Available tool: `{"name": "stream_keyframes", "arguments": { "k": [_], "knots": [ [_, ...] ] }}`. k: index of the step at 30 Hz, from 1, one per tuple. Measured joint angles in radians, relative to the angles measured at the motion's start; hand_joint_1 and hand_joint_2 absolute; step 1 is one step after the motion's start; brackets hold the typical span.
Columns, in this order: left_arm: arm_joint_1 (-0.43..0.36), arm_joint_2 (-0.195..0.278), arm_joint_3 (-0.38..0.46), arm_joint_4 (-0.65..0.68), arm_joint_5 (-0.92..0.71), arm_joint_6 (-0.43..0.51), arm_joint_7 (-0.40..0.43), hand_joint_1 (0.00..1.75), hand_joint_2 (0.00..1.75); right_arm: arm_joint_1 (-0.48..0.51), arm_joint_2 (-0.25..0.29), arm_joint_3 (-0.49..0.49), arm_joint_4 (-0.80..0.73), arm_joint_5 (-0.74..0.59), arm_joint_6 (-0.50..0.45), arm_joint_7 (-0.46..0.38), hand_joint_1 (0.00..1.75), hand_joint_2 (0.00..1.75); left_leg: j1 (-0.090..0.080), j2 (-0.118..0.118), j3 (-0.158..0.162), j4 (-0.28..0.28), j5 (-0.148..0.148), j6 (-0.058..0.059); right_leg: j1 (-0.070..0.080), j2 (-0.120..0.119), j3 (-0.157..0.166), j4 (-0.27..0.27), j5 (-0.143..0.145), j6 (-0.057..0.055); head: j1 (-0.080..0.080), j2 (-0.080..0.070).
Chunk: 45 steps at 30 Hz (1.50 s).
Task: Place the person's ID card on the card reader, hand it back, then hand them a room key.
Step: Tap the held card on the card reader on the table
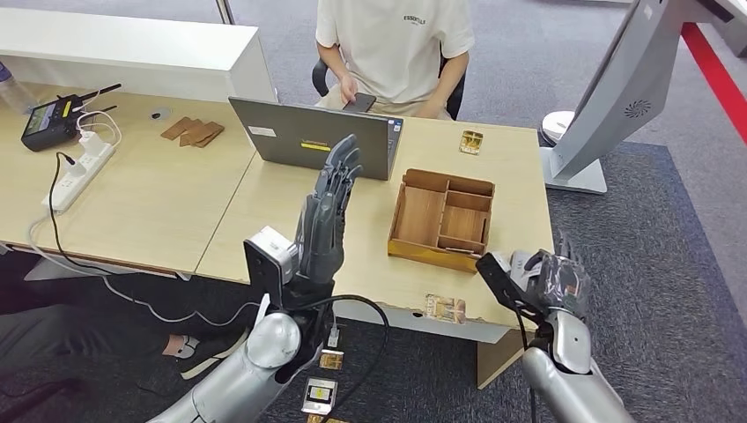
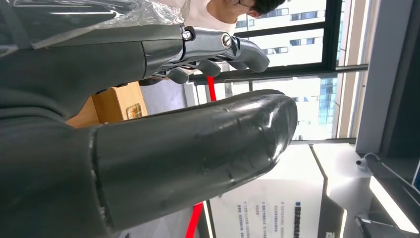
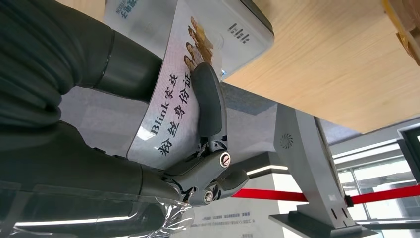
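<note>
**ID Card Held in Right Hand, Reader Position Unconfirmed**

Nearest the robot, the right hand (image 1: pixel 548 280) hovered just off the near right corner of the desk (image 1: pixel 176 203). In the right wrist view its fingers (image 3: pixel 208 99) were closed on the ID card (image 3: pixel 178 74), a white printed card with small portraits and text, pinched between a dark finger on its face and the thumb behind. In the head view the card itself could not be made out within the hand.

The left hand (image 1: pixel 324 220) stood raised over the near desk edge, fingers extended upward and close together, holding nothing.

To the left of the right hand, a small gold-patterned card (image 1: pixel 444 307) lay at the near desk edge, between the two hands and nearer the right. Just past it sat a wooden compartment tray (image 1: pixel 440 216). A second patterned item (image 1: pixel 471 141) lay at the far edge. The laptop (image 1: pixel 313 137) and the seated person (image 1: pixel 396 53) were farthest.

No object could be confirmed as the card reader. As a judgement, the coming placement depends on the right hand, since the card lies in it and the tray region lies ahead and to the left of it.
</note>
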Motion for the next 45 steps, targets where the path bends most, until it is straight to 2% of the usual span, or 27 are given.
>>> {"name": "stream_keyframes", "arguments": {
  "k": [22, 34, 40, 45],
  "knots": [
    [0.0, 0.0, -0.013, 0.0, 0.001, -0.016, 0.008, 0.0, 0.0, 0.022, 0.008, 0.0, 0.046, -0.012, 0.027, -0.012, 1.75, 1.75, 0.0, 0.0, 0.0, 0.0, 0.0, 0.0, 0.0, 0.0, 0.0, 0.0, 0.0, 0.0, 0.0, 0.0],
    [0.0, -0.005, -0.016, 0.001, 0.004, -0.035, 0.007, 0.0, 0.0, 0.02, 0.013, 0.0, 0.053, -0.011, 0.01, -0.018, 1.75, 1.75, 0.0, 0.0, 0.0, 0.0, 0.0, 0.0, 0.0, 0.0, 0.0, 0.0, 0.0, 0.0, 0.0, 0.0],
    [0.0, -0.006, -0.018, 0.001, 0.0, -0.038, 0.007, 0.0, 0.0, 0.012, 0.017, 0.0, 0.017, 0.016, 0.008, -0.005, 1.75, 1.75, 0.0, 0.0, 0.0, 0.0, 0.0, 0.0, 0.0, 0.0, 0.0, 0.0, 0.0, 0.0, 0.0, 0.0],
    [0.0, -0.006, -0.018, 0.001, -0.004, -0.04, 0.007, 0.0, 0.0, -0.02, 0.015, 0.0, -0.073, 0.066, 0.013, 0.031, 1.75, 1.75, 0.0, 0.0, 0.0, 0.0, 0.0, 0.0, 0.0, 0.0, 0.0, 0.0, 0.0, 0.0, 0.0, 0.0]
  ]
}}
